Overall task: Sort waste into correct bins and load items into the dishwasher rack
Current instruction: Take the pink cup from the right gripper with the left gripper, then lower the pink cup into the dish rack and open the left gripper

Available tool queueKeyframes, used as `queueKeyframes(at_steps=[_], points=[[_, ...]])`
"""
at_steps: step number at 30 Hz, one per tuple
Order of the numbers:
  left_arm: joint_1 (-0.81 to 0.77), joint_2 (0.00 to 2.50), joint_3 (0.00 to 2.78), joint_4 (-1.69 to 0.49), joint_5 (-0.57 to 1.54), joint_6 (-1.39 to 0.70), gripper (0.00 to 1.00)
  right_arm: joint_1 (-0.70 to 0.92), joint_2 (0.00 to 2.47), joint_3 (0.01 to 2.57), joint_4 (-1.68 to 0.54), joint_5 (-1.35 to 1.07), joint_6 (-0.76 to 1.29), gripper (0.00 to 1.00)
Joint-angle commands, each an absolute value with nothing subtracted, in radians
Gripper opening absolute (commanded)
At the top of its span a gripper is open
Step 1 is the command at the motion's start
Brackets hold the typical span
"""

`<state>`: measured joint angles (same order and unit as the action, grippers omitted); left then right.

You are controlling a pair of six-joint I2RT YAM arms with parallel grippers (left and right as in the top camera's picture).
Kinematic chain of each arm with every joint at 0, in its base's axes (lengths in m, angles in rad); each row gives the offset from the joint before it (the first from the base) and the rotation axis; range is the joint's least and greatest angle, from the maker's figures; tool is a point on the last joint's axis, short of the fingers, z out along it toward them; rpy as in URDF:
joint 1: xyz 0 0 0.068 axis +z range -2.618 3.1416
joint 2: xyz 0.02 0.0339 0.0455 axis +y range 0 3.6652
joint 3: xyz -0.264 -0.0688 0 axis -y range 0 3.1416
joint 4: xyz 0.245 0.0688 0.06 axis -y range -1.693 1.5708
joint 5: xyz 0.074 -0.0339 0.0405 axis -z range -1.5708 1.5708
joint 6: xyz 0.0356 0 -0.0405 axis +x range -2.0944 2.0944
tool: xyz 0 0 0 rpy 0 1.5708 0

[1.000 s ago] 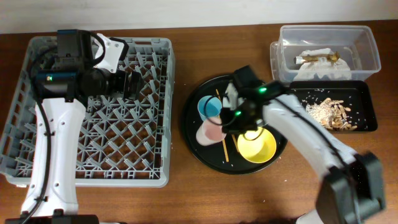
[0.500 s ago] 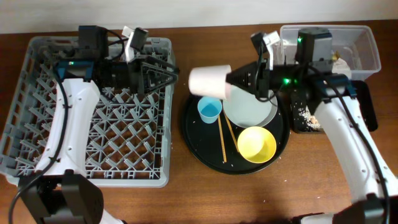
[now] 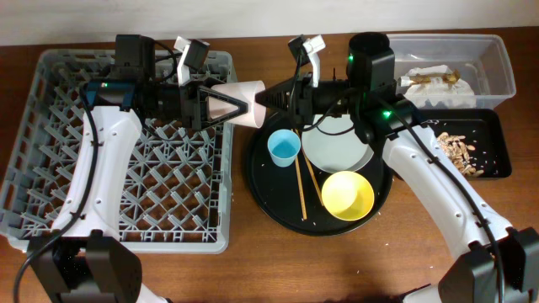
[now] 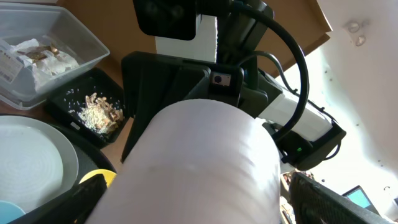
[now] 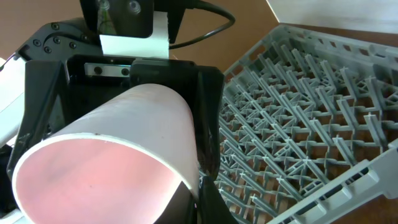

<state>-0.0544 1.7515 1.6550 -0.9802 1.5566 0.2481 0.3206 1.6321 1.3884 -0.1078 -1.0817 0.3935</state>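
The right gripper (image 3: 263, 101) holds the pink cup (image 5: 99, 174) on its side in the air, over the gap between the dishwasher rack (image 3: 126, 244) and the round black tray (image 3: 269, 198). Its jaws are closed on the cup's mouth end. From the other side, the left gripper (image 3: 221, 107) meets the cup's base. Its fingers (image 4: 87, 196) are spread wide, one on each side of the cup, and I cannot tell whether they press it.

On the round tray just below sit the light-blue cup (image 3: 284, 149), the grey plate (image 3: 333, 151) and the yellow bowl (image 3: 347, 195). The chopsticks (image 3: 303, 181) lie between them. Further right, the clear tub (image 3: 504, 71) holds the tissue (image 3: 429, 71) and the wrapper (image 3: 434, 80). The black tray (image 3: 493, 135) beside it holds the food scraps (image 3: 450, 151).
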Motion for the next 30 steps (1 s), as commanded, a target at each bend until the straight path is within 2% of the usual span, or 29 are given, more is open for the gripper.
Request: queueKeyframes(at_steps=[1,9,10,11,12,13,14,15,16,17,19,20,23,26,27,30], points=[[-0.059,1.758,1.669,-0.982,1.574,0.270,0.92,0.327,1.632,1.401,-0.092,-1.060,0.402,0.04],[-0.084,1.758,1.669,-0.981,1.574,0.271,0.90,0.310,1.677,1.401,-0.085,-0.960,0.402,0.04],[-0.084,1.758,1.669,-0.981,1.574,0.271,0.84,0.299,1.677,1.401,-0.086,-0.961,0.402,0.04],[-0.084,1.758,1.669,-0.979,1.574,0.271,0.72,0.288,1.677,1.401,-0.094,-0.964,0.402,0.04],[-0.084,1.758,1.669,-0.978,1.574,0.271,0.69,0.286,1.677,1.401,-0.097,-0.968,0.401,0.04],[-0.084,1.758,1.669,-0.977,1.574,0.271,0.61,0.287,1.677,1.401,-0.098,-0.968,0.401,0.13],[-0.084,1.758,1.669,-0.977,1.574,0.271,0.61,0.287,1.677,1.401,-0.099,-0.968,0.401,0.15],[-0.084,1.758,1.669,-0.973,1.574,0.271,0.60,0.287,1.677,1.401,-0.101,-0.968,0.401,0.23],[-0.084,1.758,1.669,-0.967,1.572,0.271,0.60,0.287,1.677,1.401,-0.101,-0.968,0.401,0.40],[-0.084,1.758,1.669,-0.953,1.572,0.271,0.59,0.286,1.677,1.401,-0.101,-0.968,0.401,0.64],[-0.038,1.758,1.669,-0.936,1.565,0.271,0.59,0.271,1.677,1.401,-0.101,-0.982,0.401,0.75],[-0.009,1.758,1.669,-0.936,1.502,0.271,0.59,0.247,1.677,1.401,-0.101,-1.001,0.402,0.78],[0.040,1.758,1.669,-0.953,0.921,0.210,0.59,0.134,1.677,1.401,-0.240,-0.995,0.378,0.84],[0.011,1.758,1.669,-1.117,0.432,0.160,0.57,0.141,1.677,1.401,-0.489,-0.724,0.289,0.89],[-0.022,1.758,1.669,-1.204,0.224,0.055,0.54,0.150,1.679,1.401,-0.539,-0.641,0.275,0.97],[-0.123,1.758,1.669,-1.403,0.098,-0.059,0.55,0.152,1.695,1.401,-0.574,-0.600,0.258,0.98]])
